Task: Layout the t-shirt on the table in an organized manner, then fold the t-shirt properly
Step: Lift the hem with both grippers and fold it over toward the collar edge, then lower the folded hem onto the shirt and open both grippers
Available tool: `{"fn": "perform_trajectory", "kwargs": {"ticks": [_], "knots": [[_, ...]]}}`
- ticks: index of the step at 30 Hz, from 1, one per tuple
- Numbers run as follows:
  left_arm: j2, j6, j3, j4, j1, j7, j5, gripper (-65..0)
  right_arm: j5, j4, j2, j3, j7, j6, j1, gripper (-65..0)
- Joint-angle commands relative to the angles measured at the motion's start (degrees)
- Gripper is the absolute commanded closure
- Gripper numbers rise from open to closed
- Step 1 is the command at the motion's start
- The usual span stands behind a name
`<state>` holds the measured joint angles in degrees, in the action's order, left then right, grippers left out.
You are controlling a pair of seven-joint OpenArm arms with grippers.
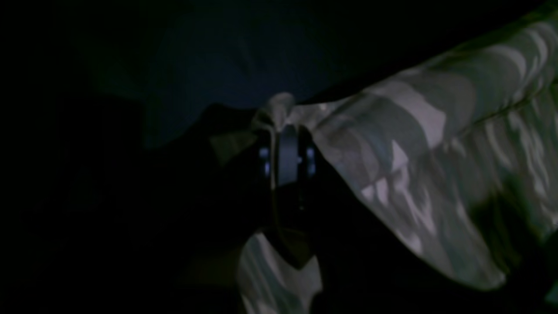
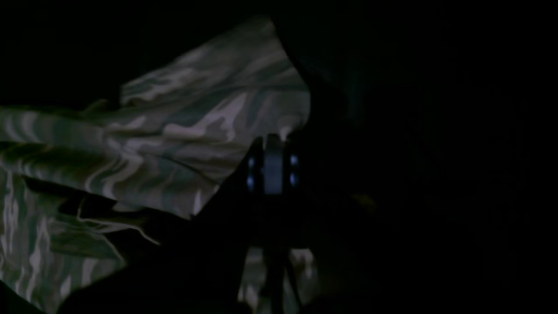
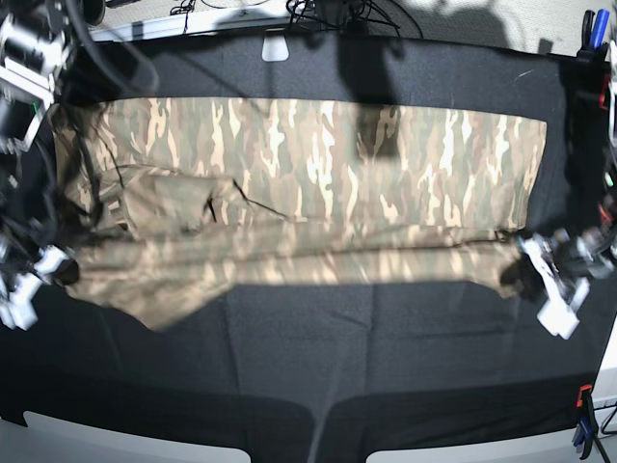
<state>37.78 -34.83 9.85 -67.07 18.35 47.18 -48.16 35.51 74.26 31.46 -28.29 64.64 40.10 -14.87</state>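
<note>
You were mid-fold: the left gripper (image 1: pixel 285 131) and right gripper (image 2: pixel 272 146) each pinched the t-shirt (image 3: pixel 318 183); next, you probably needed an even carry toward the frame's top.

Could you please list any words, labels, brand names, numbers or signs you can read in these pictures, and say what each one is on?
None can be read in any view.
The t-shirt shows only its camouflage pattern, no print or tag.
The table cloth is plain black.
A small pale patch at the table's far edge shows no readable text.
Both wrist views are too dark to show markings on the grippers.
</note>
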Motion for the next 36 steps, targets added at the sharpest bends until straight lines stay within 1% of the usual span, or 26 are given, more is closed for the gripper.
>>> {"fn": "perform_trajectory", "kwargs": {"ticks": [1,4,7,11,12,14,16,17,19,25,27,29,30,32,33,34,35,36], "knots": [[1.31,0.28,-0.50,-2.47,0.48,0.09,-0.52,0.0,0.94,1.86,1.40,-0.44,-0.63,-0.10,-0.33,0.0],[1.33,0.28,-0.50,-6.23,-2.25,3.13,-0.35,0.0,0.68,2.91,1.36,-0.46,-0.63,-0.10,2.45,0.0],[1.33,0.28,-0.50,-8.63,-3.85,3.87,-0.20,0.0,0.70,2.91,1.36,-0.46,-0.66,-0.10,4.81,0.0],[1.33,0.35,-0.50,-10.95,-4.22,5.42,2.29,0.0,0.44,2.91,1.38,-0.46,-0.72,-0.10,7.26,0.0],[1.33,0.92,-0.50,-11.54,-4.24,5.57,3.50,0.0,0.22,2.91,1.36,-0.46,-0.72,-0.10,7.63,0.0],[1.33,4.63,-0.50,-12.63,-4.24,5.51,7.19,0.0,-1.09,2.89,1.36,-0.46,-0.76,-0.10,8.13,0.0],[1.36,7.65,-0.50,-13.70,-4.24,5.16,11.06,0.0,-2.49,2.89,1.36,-0.46,-0.85,-0.10,8.41,0.0],[1.36,8.68,-0.50,-14.25,-4.24,5.11,12.52,0.0,-2.80,2.89,1.38,-0.46,-0.74,-0.10,8.39,0.0],[1.36,9.42,-0.50,-15.37,-4.24,5.14,14.25,0.0,-2.75,2.89,1.38,-0.46,-0.70,-0.10,8.39,0.0],[1.31,9.81,-0.50,-17.88,-5.05,6.80,14.01,0.0,-2.73,2.89,0.57,-0.46,-0.57,-0.10,8.41,0.0],[1.31,9.79,-0.50,-18.03,-5.51,8.31,12.55,0.0,-2.73,2.89,-0.04,-0.46,-0.55,-0.10,8.35,0.0],[1.31,9.77,-0.50,-18.05,-6.01,8.31,12.09,0.0,-2.86,2.89,-0.57,-0.46,-0.48,-0.10,8.37,0.0],[1.29,9.79,-0.48,-18.05,-6.16,8.31,12.09,0.0,-3.63,2.89,-0.94,-0.46,-0.48,-0.10,8.39,-3.4],[1.31,9.79,-0.50,-18.05,-6.29,8.33,12.15,0.0,-4.24,2.86,-1.29,-0.26,-0.50,-0.10,8.74,-19.4],[1.31,9.79,-0.48,-18.05,-6.27,8.33,12.13,0.0,-3.76,2.86,-1.29,0.07,-0.50,-0.10,9.18,-26.2],[1.31,9.79,-0.50,-18.05,-6.27,8.33,12.13,0.0,-3.61,2.86,-1.31,0.37,-0.48,-0.10,9.57,-31.5],[1.31,9.79,-0.50,-18.05,-6.27,8.31,12.13,0.0,-3.65,2.86,-1.31,0.61,-0.52,-0.10,10.05,-34.8],[1.31,9.79,-0.50,-18.05,-6.27,8.31,12.13,0.0,-3.67,2.86,-1.31,0.61,-0.50,-0.10,10.32,-35.6]]}}
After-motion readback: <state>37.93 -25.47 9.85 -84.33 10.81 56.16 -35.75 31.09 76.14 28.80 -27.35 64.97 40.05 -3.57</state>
